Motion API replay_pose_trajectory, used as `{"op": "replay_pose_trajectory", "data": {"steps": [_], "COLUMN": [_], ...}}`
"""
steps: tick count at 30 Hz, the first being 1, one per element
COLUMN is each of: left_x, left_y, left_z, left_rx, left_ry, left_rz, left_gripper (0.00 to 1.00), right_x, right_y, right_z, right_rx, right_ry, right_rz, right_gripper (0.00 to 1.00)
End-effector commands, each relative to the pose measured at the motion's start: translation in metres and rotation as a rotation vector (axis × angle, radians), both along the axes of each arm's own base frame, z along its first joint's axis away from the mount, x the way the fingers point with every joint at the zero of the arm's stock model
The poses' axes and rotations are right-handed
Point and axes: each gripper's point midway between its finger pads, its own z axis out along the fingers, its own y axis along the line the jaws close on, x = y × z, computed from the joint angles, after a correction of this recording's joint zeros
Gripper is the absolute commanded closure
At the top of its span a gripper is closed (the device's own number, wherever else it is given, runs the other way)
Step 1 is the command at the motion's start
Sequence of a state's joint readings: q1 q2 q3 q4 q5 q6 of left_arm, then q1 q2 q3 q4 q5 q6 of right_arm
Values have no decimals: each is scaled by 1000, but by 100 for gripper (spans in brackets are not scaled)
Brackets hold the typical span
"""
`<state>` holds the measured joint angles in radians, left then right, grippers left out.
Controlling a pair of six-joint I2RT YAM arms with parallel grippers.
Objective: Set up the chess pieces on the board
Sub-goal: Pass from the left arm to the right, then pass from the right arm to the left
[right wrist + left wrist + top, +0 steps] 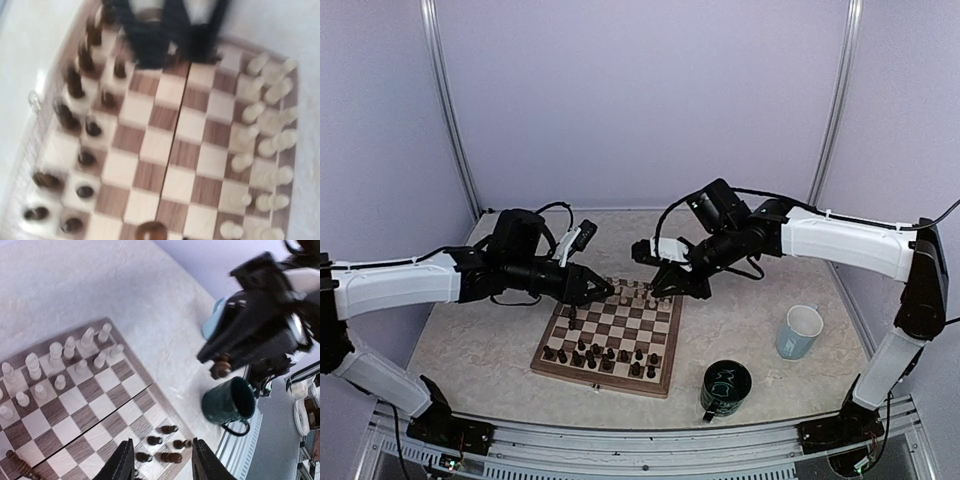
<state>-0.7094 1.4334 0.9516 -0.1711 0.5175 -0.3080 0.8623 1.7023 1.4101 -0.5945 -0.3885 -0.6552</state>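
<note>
The board (620, 325) lies central. Our left gripper (162, 466) gapes empty by its far-left corner. Our right gripper (665, 290) hovers over the far, white side, clenched on a dark piece (220, 367); the dark fellows (595, 355) stand nearward, toward our bases.

From my remote station, I can read no word, number or brand in any of the three views. The dark green mug (726, 392) bears a pale scribbled marking (724, 380), which is too small and blurred in the overhead view for me to make out.
</note>
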Motion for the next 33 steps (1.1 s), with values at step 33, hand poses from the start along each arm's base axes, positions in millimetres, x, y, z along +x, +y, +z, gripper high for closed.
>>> {"op": "replay_pose_trajectory", "data": {"steps": [33], "left_x": [-15], "left_y": [-85], "left_z": [92], "left_rx": [-376], "left_ry": [-328], "left_rz": [46], "left_gripper": [72], "right_x": [-16], "right_y": [-5], "right_z": [58], "right_rx": [397], "right_ry": [527], "right_rz": [68], "right_gripper": [93]}}
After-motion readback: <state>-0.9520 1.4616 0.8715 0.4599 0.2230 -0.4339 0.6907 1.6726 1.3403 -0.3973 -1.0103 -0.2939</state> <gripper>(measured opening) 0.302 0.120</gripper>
